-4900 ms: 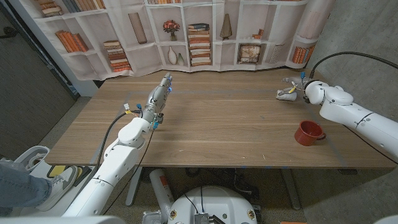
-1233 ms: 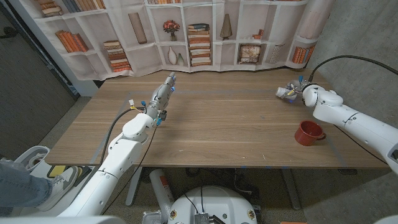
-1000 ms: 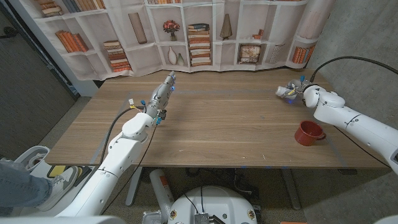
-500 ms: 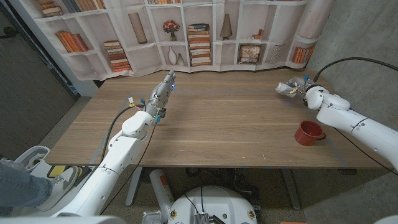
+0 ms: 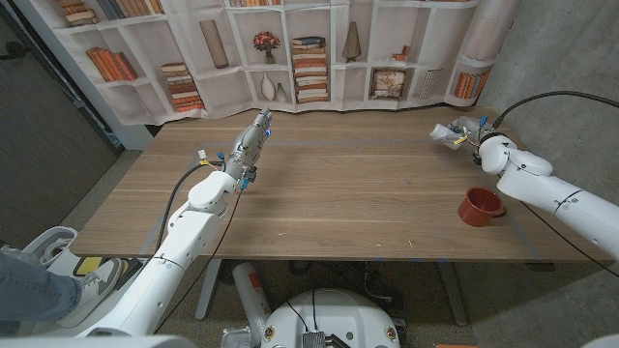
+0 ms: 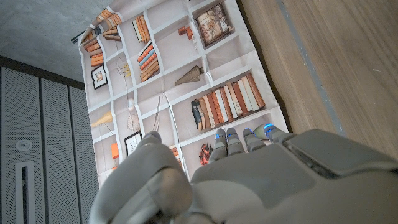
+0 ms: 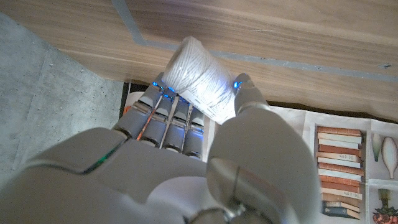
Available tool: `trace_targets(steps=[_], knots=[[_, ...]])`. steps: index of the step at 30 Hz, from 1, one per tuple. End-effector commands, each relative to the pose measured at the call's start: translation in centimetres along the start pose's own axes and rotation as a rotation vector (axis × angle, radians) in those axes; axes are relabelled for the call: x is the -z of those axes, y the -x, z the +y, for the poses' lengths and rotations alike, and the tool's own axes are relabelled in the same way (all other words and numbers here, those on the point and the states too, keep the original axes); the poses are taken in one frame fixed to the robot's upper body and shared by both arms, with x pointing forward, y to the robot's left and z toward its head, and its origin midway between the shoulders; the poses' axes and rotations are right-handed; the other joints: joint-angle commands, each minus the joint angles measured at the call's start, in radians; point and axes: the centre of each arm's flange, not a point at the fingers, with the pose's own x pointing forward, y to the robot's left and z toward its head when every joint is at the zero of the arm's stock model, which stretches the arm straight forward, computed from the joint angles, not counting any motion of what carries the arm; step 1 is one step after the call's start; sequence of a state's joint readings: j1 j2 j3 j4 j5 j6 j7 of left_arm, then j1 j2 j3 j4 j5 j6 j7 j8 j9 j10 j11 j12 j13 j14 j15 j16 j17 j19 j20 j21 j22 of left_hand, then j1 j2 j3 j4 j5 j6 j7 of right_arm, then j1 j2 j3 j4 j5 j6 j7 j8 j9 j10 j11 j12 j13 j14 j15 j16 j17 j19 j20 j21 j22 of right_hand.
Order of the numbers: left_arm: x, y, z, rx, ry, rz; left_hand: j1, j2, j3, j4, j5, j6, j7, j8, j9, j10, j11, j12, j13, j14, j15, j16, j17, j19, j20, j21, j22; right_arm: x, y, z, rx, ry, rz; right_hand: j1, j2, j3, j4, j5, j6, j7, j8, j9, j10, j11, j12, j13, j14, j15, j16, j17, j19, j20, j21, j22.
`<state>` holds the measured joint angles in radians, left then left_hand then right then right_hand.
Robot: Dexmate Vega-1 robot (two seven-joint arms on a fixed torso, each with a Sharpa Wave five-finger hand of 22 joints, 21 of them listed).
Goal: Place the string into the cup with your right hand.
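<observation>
String now lifted off table, pinched in right robot hand.

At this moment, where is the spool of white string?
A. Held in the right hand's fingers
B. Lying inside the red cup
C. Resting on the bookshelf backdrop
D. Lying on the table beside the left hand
A: the right wrist view shows the string pinched in the right hand, and the head view shows it apart from the red cup.

Left hand empty, fingers extended; bookshelf backdrop, table.
</observation>
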<state>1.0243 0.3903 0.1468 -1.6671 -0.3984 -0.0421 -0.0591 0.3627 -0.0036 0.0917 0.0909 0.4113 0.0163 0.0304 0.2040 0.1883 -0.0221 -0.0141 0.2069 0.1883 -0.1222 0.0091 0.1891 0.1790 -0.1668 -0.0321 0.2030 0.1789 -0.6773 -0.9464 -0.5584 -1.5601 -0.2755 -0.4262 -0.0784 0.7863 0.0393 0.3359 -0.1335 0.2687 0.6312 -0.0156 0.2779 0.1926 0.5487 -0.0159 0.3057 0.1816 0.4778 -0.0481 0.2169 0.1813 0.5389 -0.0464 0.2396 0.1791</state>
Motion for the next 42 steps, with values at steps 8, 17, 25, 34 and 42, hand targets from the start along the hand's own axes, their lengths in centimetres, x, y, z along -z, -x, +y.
trace_targets(steps=[8,17,25,34,42], knots=[[-0.4,-0.2,0.3,0.001,-0.006,-0.012,0.009,0.005,-0.007,0.001,-0.005,0.006,0.006,-0.002,0.002,0.005,-0.001,0.000,0.003,0.002,-0.003,-0.001,0.005,-0.030,-0.015,0.000,0.005,0.8,2.2,0.1,0.058,-0.159,-0.026,0.008,0.028,0.011,0.004,-0.007,0.047,-0.020,0.007,0.002,0.020,-0.004,0.002,0.001,0.026,-0.066,0.000,0.003,0.011,-0.024,-0.002,0.005],[-0.6,-0.6,0.4,0.006,-0.009,-0.018,0.010,0.006,-0.009,0.001,-0.005,0.007,0.006,-0.002,0.002,0.004,-0.004,-0.001,0.003,0.002,-0.003,-0.001,0.005,-0.031,-0.014,0.000,0.005,1.3,3.5,0.2,0.109,-0.258,-0.034,0.009,0.032,0.012,0.004,-0.014,0.069,-0.020,0.008,0.002,0.038,-0.005,0.003,0.000,0.039,-0.070,-0.002,0.002,0.015,-0.023,-0.004,0.005],[-0.6,-1.0,0.5,0.008,-0.008,-0.023,0.011,0.007,-0.010,0.001,-0.005,0.007,0.006,-0.002,0.002,0.004,-0.004,-0.001,0.003,0.002,-0.003,-0.001,0.005,-0.031,-0.014,-0.001,0.005,1.3,4.4,0.3,0.139,-0.279,-0.045,0.011,0.035,0.014,0.003,-0.019,0.092,-0.024,0.010,0.002,0.056,-0.006,0.005,0.000,0.044,-0.070,-0.005,0.002,0.014,-0.023,-0.006,0.006],[-0.5,-1.2,0.8,0.008,-0.004,-0.022,0.012,0.008,-0.012,0.001,-0.006,0.006,0.007,-0.002,0.002,0.004,-0.002,-0.001,0.003,0.001,-0.003,-0.001,0.005,-0.032,-0.014,-0.001,0.005,1.1,5.3,0.1,0.157,-0.299,-0.061,0.014,0.036,0.015,0.002,-0.022,0.102,-0.025,0.010,0.002,0.061,-0.009,0.003,0.000,0.049,-0.071,-0.007,0.001,0.015,-0.023,-0.007,0.006],[-0.5,-1.5,0.8,0.016,-0.005,-0.024,0.013,0.009,-0.013,0.001,-0.006,0.008,0.005,-0.002,0.002,0.005,-0.002,0.000,0.003,0.002,-0.002,-0.001,0.005,-0.032,-0.015,-0.001,0.005,1.0,6.3,-0.4,0.178,-0.336,-0.085,0.016,0.037,0.016,0.001,-0.025,0.107,-0.024,0.009,0.002,0.065,-0.007,0.002,0.000,0.052,-0.072,-0.008,0.001,0.016,-0.024,-0.008,0.006]])
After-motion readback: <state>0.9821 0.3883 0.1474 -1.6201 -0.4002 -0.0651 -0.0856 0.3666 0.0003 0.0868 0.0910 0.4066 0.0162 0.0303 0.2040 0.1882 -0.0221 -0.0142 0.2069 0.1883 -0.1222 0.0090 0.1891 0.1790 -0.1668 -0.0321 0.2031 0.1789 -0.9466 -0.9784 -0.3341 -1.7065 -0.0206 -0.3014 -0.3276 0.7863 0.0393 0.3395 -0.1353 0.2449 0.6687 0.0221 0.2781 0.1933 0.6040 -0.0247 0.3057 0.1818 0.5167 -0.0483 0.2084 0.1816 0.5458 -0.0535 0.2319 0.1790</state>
